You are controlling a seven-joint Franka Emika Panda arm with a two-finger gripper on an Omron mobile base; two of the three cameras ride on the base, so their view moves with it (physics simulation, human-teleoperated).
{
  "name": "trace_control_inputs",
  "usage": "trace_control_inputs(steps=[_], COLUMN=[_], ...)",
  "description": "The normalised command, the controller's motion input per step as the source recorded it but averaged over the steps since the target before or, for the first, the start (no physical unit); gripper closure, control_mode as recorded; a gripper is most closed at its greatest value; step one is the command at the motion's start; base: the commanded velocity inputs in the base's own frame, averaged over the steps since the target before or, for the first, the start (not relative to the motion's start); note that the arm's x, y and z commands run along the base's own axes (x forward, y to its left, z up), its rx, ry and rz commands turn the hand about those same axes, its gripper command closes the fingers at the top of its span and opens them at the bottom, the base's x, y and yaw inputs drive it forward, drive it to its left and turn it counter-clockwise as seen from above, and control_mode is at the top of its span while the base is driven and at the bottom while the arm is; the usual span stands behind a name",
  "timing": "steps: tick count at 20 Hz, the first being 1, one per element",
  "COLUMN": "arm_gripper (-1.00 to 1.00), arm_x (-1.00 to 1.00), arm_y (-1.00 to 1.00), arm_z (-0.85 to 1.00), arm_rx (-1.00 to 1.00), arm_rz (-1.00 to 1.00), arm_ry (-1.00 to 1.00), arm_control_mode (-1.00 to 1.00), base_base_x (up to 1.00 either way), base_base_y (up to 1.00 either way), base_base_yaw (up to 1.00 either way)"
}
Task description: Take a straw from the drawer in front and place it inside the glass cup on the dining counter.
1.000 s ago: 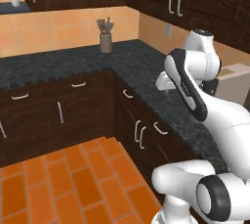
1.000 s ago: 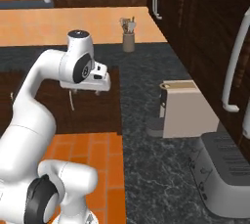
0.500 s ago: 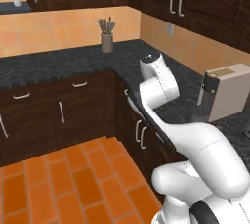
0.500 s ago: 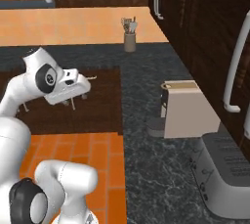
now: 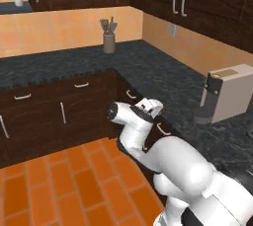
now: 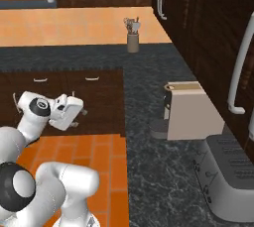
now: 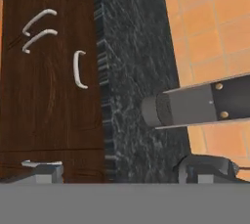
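Nearest the base, the gripper (image 6: 74,114) is seen held low beside the dark cabinet fronts, just under the edge of the dark speckled counter (image 5: 163,79), above the orange tiled floor (image 5: 59,180). In the hand view 2 dark finger tips (image 7: 41,173) are seen well apart at the bottom edge with nothing between them, so the jaws are judged to be spread and empty. Just beyond the tips, dark brown wooden fronts are shown with curved silver handles; the drawer (image 7: 53,66) with the nearest curved handle (image 7: 78,69) is shut, and it cannot be told for certain which front is the one meant by the task. The straw is not seen and is judged to lie inside the closed drawer; the glass cup and the dining counter are likewise not pictured. The task is therefore judged to be at its very start: the handle is not yet gripped, and the pulling open, the picking of the straw, the drive to the island and the drop into the cup are all left. Farther along the counter a beige coffee machine (image 6: 188,112) and a toaster (image 6: 233,176) are set on the right, and a utensil holder (image 5: 108,40) at the far wall. No brand, label or writing can be read.
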Motion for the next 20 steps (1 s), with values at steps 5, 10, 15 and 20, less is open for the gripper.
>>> trace_control_inputs(steps=[5,10,15,20], arm_gripper=[-1.0,-1.0,-1.0,-1.0], arm_x=[0.8,0.68,0.65,0.54], arm_y=[0.0,-0.14,-0.3,-0.36], arm_z=[-0.72,-0.62,-0.67,-0.58], arm_rx=[-0.28,-0.21,-0.1,-0.06], arm_rz=[-0.07,-0.06,-0.1,-0.12], arm_ry=[0.07,0.04,0.08,0.05], arm_control_mode=[-1.0,-1.0,-1.0,-1.0], base_base_x=[0.0,0.0,0.0,0.0], base_base_y=[0.0,0.0,0.0,0.0], base_base_yaw=[0.0,0.0,0.0,0.0])
